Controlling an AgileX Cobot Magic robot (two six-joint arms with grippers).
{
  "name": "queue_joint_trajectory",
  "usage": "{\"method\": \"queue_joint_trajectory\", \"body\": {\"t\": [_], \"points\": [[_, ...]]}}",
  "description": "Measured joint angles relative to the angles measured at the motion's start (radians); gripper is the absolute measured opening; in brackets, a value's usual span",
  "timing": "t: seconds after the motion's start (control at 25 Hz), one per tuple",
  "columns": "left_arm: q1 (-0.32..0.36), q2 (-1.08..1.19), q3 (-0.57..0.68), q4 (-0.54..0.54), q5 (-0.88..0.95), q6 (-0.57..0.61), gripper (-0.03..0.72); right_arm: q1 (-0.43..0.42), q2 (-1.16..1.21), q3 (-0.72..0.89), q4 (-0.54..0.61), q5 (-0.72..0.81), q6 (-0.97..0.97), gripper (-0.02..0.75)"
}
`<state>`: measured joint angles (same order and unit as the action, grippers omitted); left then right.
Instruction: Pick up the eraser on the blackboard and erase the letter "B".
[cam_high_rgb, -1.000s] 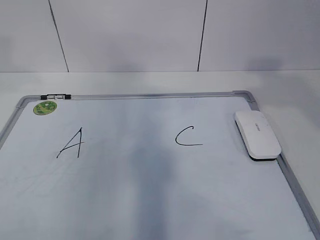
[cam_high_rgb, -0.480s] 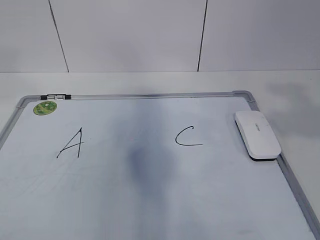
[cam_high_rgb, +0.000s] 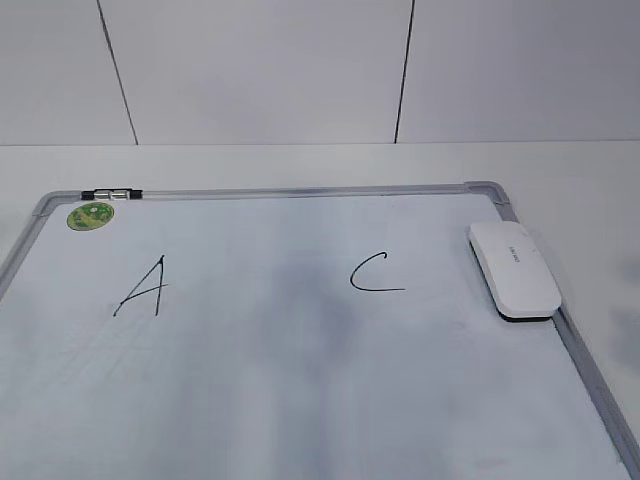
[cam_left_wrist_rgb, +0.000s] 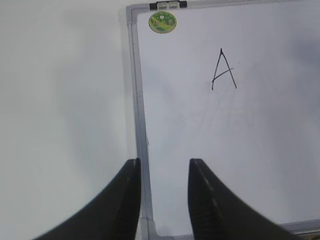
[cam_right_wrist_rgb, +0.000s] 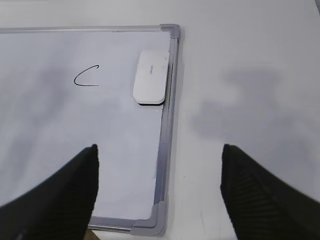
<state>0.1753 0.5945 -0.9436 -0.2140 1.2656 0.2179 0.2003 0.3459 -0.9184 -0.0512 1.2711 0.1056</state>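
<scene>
The eraser (cam_high_rgb: 515, 270) lies flat at the right edge of the blackboard (cam_high_rgb: 300, 400), its long side running along the silver-grey frame just below the top right corner, white shell up and a dark strip of felt showing beneath its near end. I judge it light and stiff: a hollow plastic block that will not give under my pads, with a smooth, rounded top that looks slippery. The long flanks are the place to take it, across the narrow width and low down, so the felt stays free to face the board. The frame rail touches or nearly touches its outer side, so one fingertip has little room there; I cannot tell whether there is a gap.

No "B" shows on the board in any view. Between the letter "A" (cam_high_rgb: 142, 287) and the letter "C" (cam_high_rgb: 376, 273) there is only bare surface with faint grey smudging.

My right gripper (cam_right_wrist_rgb: 159, 192) hangs above the board's near right corner, spread wide and empty, the eraser ahead of it. My left gripper (cam_left_wrist_rgb: 164, 200) hovers over the left frame rail, parted narrowly, holding nothing, with the green sticker (cam_left_wrist_rgb: 162, 21) far ahead.
</scene>
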Motion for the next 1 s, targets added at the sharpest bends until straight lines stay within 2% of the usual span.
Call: {"method": "queue_joint_trajectory", "body": {"t": [0.36, 0.64, 1.0], "points": [[-0.085, -0.149, 0.159, -0.01, -0.027, 0.043, 0.243, 0.0, -0.19, 0.158, -0.006, 0.004, 0.0, 0.566], [-0.089, -0.311, 0.232, 0.0, -0.099, 0.045, 0.243, 0.0, -0.261, 0.301, -0.008, -0.005, -0.027, 0.566], [-0.096, -0.474, 0.385, 0.019, -0.152, 0.047, 0.243, 0.0, -0.265, 0.404, -0.009, -0.109, -0.068, 0.566]]}}
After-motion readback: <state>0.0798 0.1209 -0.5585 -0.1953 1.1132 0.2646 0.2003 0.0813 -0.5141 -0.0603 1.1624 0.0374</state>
